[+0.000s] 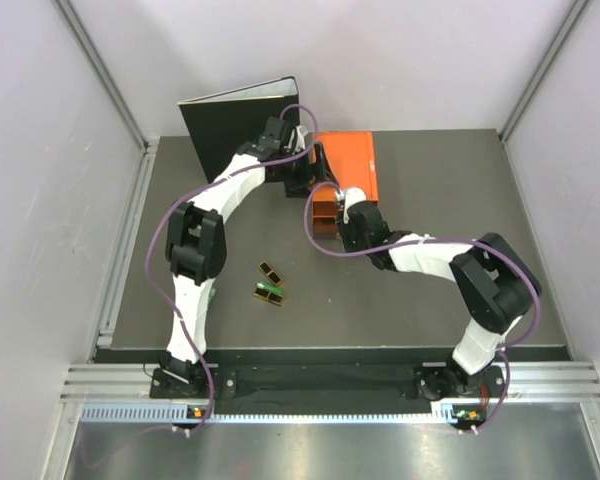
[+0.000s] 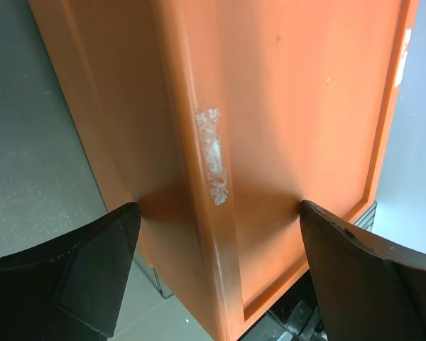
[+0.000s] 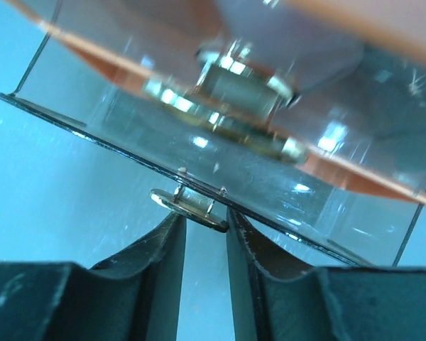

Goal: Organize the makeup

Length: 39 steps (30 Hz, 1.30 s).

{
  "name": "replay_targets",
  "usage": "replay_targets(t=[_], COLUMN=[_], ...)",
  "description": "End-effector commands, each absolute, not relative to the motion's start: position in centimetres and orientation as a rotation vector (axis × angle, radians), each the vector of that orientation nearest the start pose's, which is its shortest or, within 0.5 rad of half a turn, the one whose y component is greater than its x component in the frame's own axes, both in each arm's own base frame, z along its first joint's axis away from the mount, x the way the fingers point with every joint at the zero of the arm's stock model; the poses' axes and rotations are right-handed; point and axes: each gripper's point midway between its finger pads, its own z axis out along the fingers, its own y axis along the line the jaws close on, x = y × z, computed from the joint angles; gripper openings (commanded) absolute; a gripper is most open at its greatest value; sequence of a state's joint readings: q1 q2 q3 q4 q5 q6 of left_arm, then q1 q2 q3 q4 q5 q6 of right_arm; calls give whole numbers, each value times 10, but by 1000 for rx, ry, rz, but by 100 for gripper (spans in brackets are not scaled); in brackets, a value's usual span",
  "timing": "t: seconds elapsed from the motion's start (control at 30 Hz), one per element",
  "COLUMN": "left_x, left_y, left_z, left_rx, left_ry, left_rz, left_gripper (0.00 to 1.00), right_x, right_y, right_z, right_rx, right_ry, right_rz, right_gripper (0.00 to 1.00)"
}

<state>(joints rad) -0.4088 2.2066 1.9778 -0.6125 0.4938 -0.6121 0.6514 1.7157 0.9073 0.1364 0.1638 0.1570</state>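
Two small black cases lie on the dark table in the top view, one (image 1: 268, 270) with gold and one (image 1: 271, 293) with green. The other makeup is out of view. My left gripper (image 1: 302, 178) (image 2: 218, 207) is wide open and straddles a corner edge of the orange drawer box (image 1: 352, 165) (image 2: 284, 106), both fingertips touching it. My right gripper (image 1: 342, 202) (image 3: 202, 217) is partly shut at the gold knob (image 3: 189, 208) of the box's clear drawer front (image 3: 220, 142).
A black ring binder (image 1: 235, 125) stands upright at the back left, just behind the left gripper. A pale green bit (image 1: 213, 292) shows beside the left arm's lower link. Grey walls close in the table (image 1: 430, 290) on three sides.
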Motion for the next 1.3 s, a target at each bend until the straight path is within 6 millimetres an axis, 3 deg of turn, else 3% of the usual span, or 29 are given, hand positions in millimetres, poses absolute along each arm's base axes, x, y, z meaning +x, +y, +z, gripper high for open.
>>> replay_targets(t=[0.0, 0.67, 0.87, 0.97, 1.07, 1.2, 1.27], left_x=[462, 467, 470, 470, 470, 471, 471], left_y=[-328, -326, -322, -321, -321, -321, -321], left_z=[137, 129, 129, 128, 126, 124, 124], left_rx=[-25, -59, -68, -69, -70, -71, -67], left_ry=[2578, 2585, 2584, 2586, 2588, 2591, 2587], left_rz=[-1083, -1093, -1101, -1106, -1109, -1113, -1113], left_gripper=[96, 96, 96, 96, 96, 96, 96], right_x=[350, 283, 280, 280, 279, 280, 280], right_y=[288, 285, 287, 286, 284, 280, 282], right_z=[96, 27, 33, 40, 38, 46, 59], right_rx=[-539, -916, -995, -1001, -1013, -1031, -1030], right_ry=[2078, 2367, 2372, 2362, 2378, 2376, 2347], right_rz=[455, 573, 584, 577, 566, 542, 547], right_gripper=[0, 3, 12, 27, 37, 41, 42])
